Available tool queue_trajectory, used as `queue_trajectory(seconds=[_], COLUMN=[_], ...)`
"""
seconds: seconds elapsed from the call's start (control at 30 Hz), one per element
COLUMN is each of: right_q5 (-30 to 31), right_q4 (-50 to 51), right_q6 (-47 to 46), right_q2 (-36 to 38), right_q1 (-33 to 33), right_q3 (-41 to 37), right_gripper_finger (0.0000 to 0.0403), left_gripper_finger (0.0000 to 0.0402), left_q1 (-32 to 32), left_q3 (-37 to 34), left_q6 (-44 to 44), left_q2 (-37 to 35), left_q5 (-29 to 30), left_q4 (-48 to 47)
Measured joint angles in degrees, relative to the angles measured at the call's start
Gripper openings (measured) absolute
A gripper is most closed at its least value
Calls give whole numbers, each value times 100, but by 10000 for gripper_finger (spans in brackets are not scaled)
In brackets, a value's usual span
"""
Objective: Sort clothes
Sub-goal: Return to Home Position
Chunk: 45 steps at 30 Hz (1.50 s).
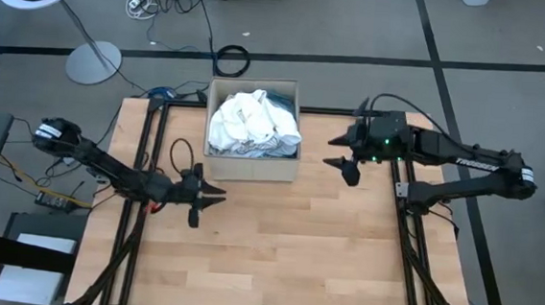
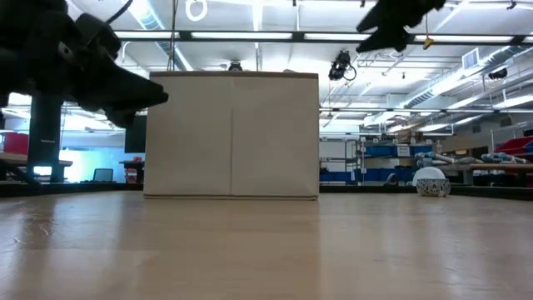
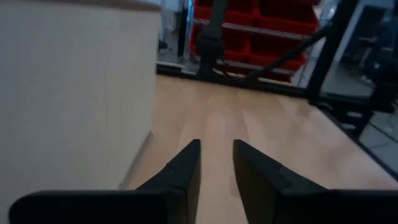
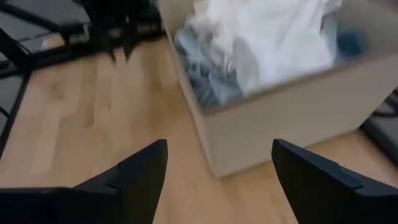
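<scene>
Two grippers are hovering empty over the wooden table [image 1: 294,260]: the left gripper [image 1: 210,198], jaws barely parted, is hanging near the cardboard box's [image 1: 252,168] left side. The clothes [image 1: 253,120], mostly white, are lying heaped inside it, and the right gripper [image 1: 340,153], jaws spread wide, is hanging beside its right wall.

A cardboard box [image 1: 249,168] on the far middle of the bench [image 1: 285,254] holds the clothes [image 1: 251,122], mostly white. The left gripper [image 1: 218,195] hovers near-left of the box and the right gripper [image 1: 334,153] to its right, jaws apart.
</scene>
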<state>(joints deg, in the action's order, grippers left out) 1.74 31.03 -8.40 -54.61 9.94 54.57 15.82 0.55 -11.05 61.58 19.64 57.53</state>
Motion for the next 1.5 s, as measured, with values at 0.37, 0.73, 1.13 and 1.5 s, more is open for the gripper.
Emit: queue_trajectory(seconds=[0.37,0.73,1.13,1.5], right_q5=[2,-138,-151,-134], right_q4=[-211,-270,-309,-207], right_q6=[-605,-681,-601,-505], right_q2=[589,1336,1666,1790], right_q1=[-56,-365,-720,-774], right_q3=[-1015,-1270,-1268,-1270], right_gripper_finger=[291,288,286,286], left_gripper_finger=[99,99,99,99], left_q1=[-224,-228,-331,-401], left_q3=[-15,-15,-15,-15], left_q6=[300,636,1050,998], left_q2=[-1219,-4173,-6159,-6135], left_q5=[-137,-261,-950,-1294], left_q4=[-1085,-3835,-5494,-5585])
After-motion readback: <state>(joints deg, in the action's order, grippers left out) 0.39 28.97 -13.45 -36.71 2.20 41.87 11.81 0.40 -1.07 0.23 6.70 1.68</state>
